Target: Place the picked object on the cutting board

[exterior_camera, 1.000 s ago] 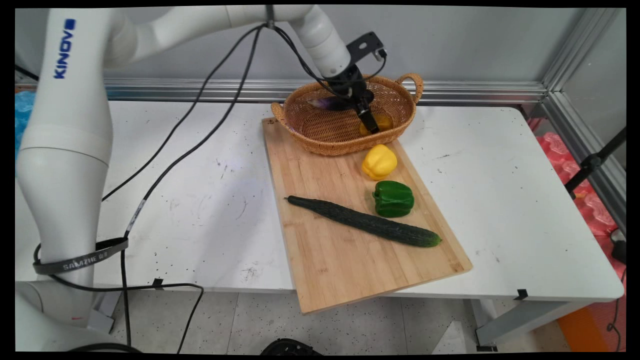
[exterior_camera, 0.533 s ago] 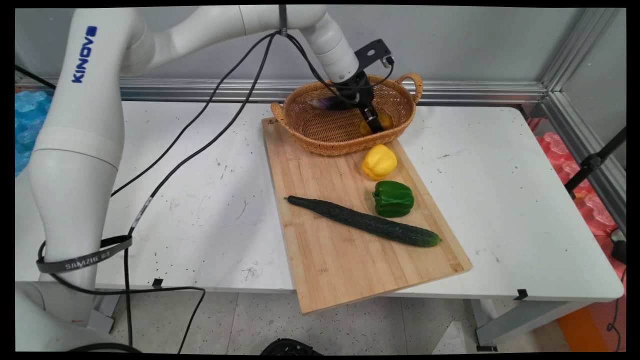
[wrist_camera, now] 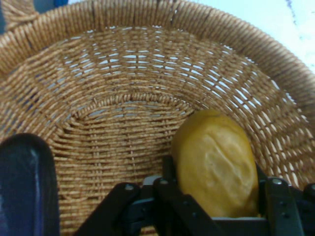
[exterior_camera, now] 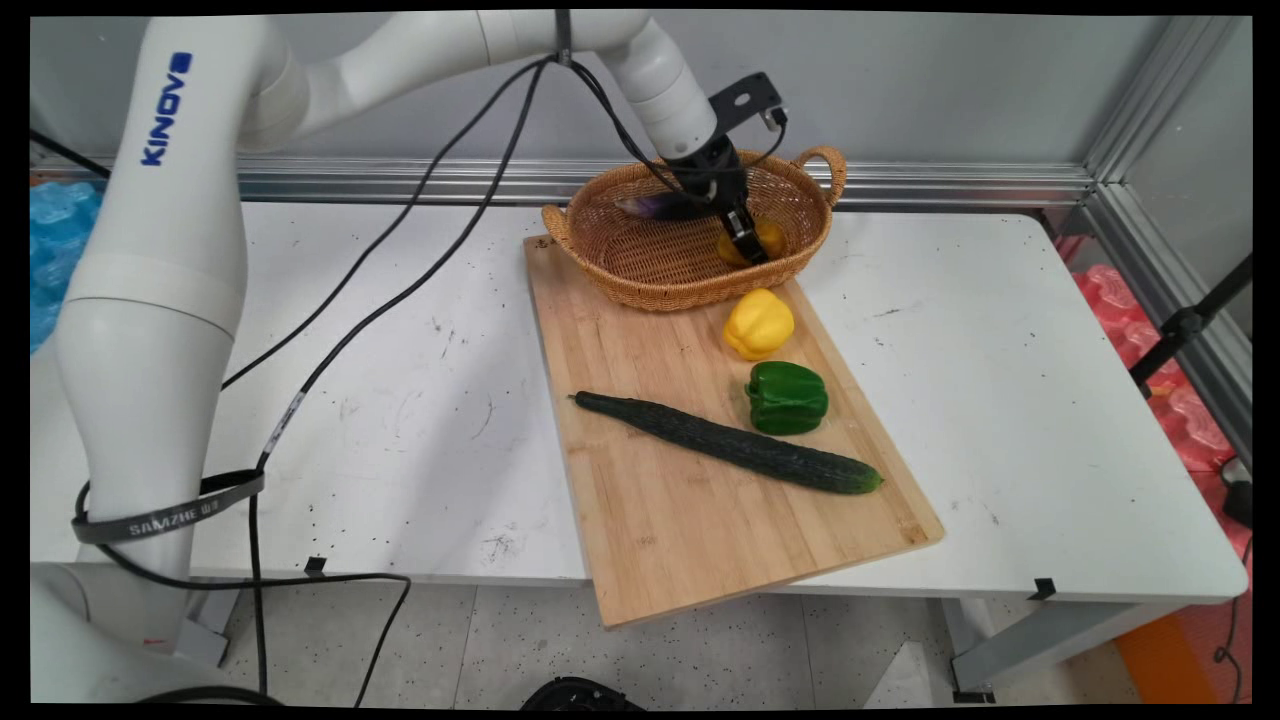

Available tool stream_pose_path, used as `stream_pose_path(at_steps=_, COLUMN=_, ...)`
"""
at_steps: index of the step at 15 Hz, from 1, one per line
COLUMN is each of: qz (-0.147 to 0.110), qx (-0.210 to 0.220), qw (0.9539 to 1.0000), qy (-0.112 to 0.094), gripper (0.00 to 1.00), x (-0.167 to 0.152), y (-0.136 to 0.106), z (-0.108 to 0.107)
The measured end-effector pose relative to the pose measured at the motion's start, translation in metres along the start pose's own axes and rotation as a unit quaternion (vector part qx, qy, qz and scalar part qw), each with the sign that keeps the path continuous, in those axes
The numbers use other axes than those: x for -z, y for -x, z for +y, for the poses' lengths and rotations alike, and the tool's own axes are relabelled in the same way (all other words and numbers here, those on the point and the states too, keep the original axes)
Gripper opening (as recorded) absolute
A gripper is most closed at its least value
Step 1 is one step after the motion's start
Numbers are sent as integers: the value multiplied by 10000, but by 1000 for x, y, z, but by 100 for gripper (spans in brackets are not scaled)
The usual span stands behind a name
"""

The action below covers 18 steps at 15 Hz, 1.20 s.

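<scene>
Table (exterior_camera: 1000,400): white, scuffed and speckled, with a wall behind it.

Board (exterior_camera: 690,520): bamboo, lay slantwise across the middle of the table, its near corner overhanging the table's front edge.

Arm (exterior_camera: 160,300): white, came in from the left and upper left, black cables hanging from it, and reached down into the basket.

Basket (exterior_camera: 640,255): wicker, two handles, sat on the far end of the board. In the hand view its woven wall and floor (wrist_camera: 128,88) filled most of the picture.

Cucumber (exterior_camera: 730,445): long, dark green, lay diagonally across the board's middle, apart from the basket.

Green pepper (exterior_camera: 787,397): sat just beyond the cucumber's right half, very close to it; contact could not be told.

Yellow pepper (exterior_camera: 759,323): sat on the board between the green pepper and the basket's near wall, just beside the basket.

Eggplant (exterior_camera: 648,206): dark purple, lay in the basket's far part, left of the gripper; a dark rounded shape (wrist_camera: 24,182) at the hand view's lower left was likely the same one.

Gripper (exterior_camera: 745,243): black, was down inside the basket's right part, pinching the fruit, one finger on either side (wrist_camera: 216,209).

Fruit (wrist_camera: 215,162): yellow-orange, rounded, wrinkled, sat between the fingers over the basket floor (exterior_camera: 766,238).
</scene>
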Motion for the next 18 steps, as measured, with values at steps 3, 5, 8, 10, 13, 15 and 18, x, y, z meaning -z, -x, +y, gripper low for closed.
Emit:
stream_pose_path(at_steps=3, qz=39, qx=-66, qw=10000, qy=-50, gripper=0, x=19, y=0, z=3)
stream_pose_path(at_steps=5, qz=74, qx=-102, qw=9999, qy=-95, gripper=0, x=34, y=-1, z=6)
stream_pose_path(at_steps=8, qz=133, qx=-135, qw=9997, qy=-165, gripper=0, x=60, y=-3, z=13)
stream_pose_path(at_steps=10, qz=171, qx=-149, qw=9995, qy=-209, gripper=0, x=83, y=-3, z=21)
stream_pose_path(at_steps=13, qz=207, qx=-176, qw=9993, qy=-256, gripper=0, x=119, y=2, z=35)
stream_pose_path(at_steps=15, qz=212, qx=-204, qw=9993, qy=-250, gripper=0, x=141, y=7, z=46)
stream_pose_path(at_steps=18, qz=191, qx=-250, qw=9994, qy=-169, gripper=0, x=173, y=18, z=66)
